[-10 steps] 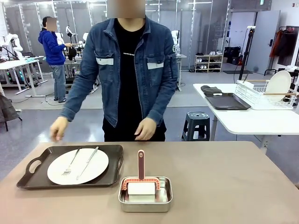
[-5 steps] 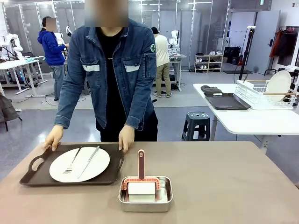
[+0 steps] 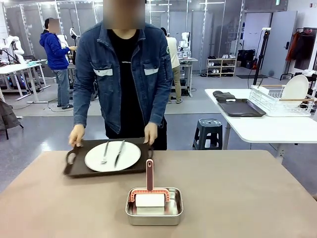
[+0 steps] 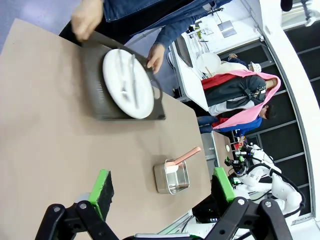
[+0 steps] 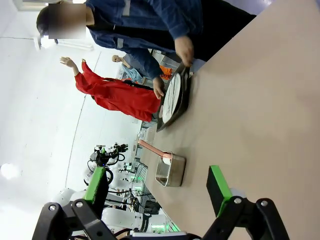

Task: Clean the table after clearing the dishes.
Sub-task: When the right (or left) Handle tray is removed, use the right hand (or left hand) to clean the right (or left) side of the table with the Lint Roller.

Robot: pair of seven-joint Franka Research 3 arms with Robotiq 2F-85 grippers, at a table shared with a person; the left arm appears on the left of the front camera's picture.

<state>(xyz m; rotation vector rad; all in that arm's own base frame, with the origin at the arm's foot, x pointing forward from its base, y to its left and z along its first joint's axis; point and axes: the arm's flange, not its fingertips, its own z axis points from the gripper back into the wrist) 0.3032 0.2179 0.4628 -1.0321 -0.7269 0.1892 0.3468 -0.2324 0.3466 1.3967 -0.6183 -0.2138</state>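
At the far edge of the tan table (image 3: 237, 198), a person's two hands hold a dark brown tray (image 3: 79, 167) by its handles, lifted slightly off the top. On it lies a white plate (image 3: 113, 156) of the dishes with a fork (image 3: 105, 152) and a knife (image 3: 119, 152). The left wrist view has the tray (image 4: 97, 92) and plate (image 4: 127, 82) far beyond my left gripper (image 4: 163, 186), which is open and holds nothing. My right gripper (image 5: 157, 184) is open too, well back from the tray (image 5: 172, 112).
A shiny steel pan (image 3: 154, 206) near the table's front middle holds a white block and a red-handled brush (image 3: 149, 174). A white side table (image 3: 267, 126) at the right carries a dish rack and a dark tray. A stool (image 3: 208, 133) stands beside it.
The person has taken the tray by both handles, lifted it from the table's left side and carried it right and toward the far edge. Both grippers stay open.
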